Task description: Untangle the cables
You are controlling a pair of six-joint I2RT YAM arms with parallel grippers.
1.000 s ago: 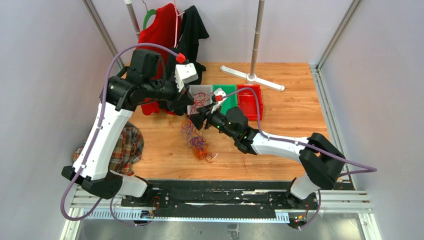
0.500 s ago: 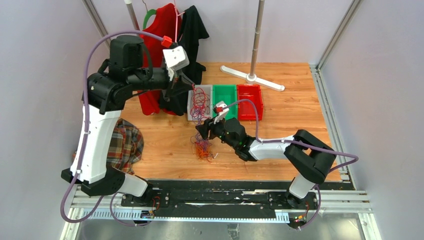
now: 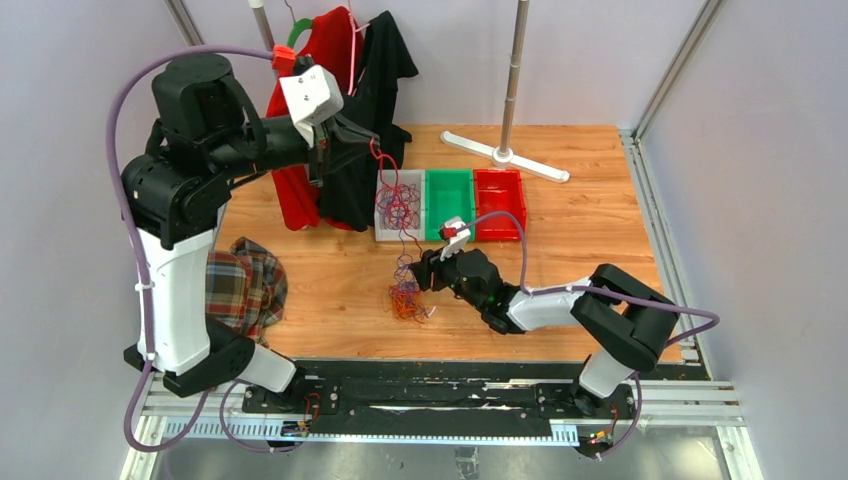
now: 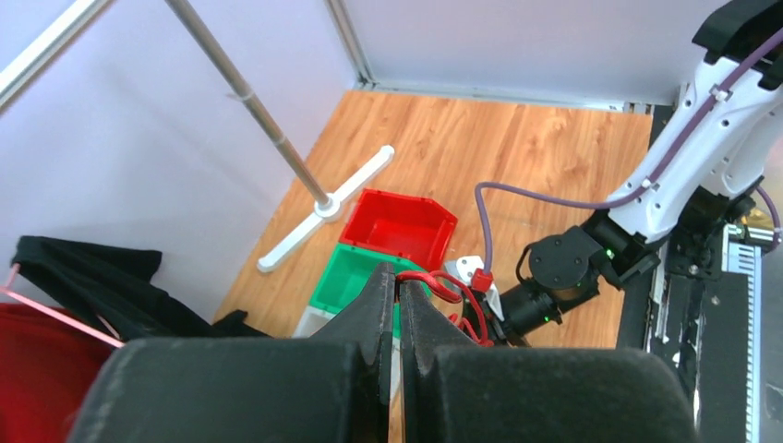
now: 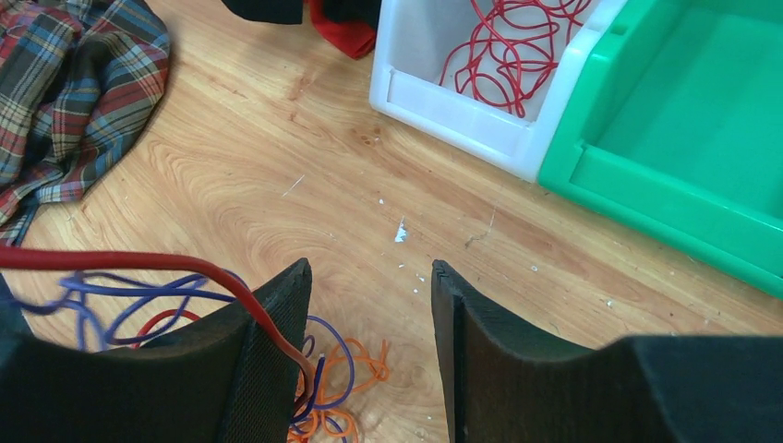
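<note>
The bench (image 3: 590,230) is warm wood-grain board, scuffed and flecked with white specks (image 5: 402,231) near the bins. Pale lilac walls (image 3: 60,200) box it in on three sides. At the far edge a stand (image 3: 505,153) sits on a flat white foot, its pole running up out of sight. A red garment (image 3: 305,60) and a black garment (image 3: 385,60) hang over the back left corner. A plaid shirt (image 3: 245,285) lies crumpled at the left edge. Three bins stand touching in a row mid-bench: the white bin (image 3: 381,222), the green bin (image 3: 450,190) and the red bin (image 3: 498,195).

Most of the cables (image 3: 405,295) lie in an orange, purple and red heap on the wood just in front of the white bin. More red loops sit inside that bin. The left tool (image 4: 397,277), raised high above the bins, is clenched on a red strand (image 4: 429,277). That strand drops into the loops in the white bin and runs on toward the heap. The right tool (image 5: 369,277) is low at the heap with its jaws parted. A red wire (image 5: 138,261) lies against the inner face of one finger, unpinched, with purple and orange curls beneath it.
</note>
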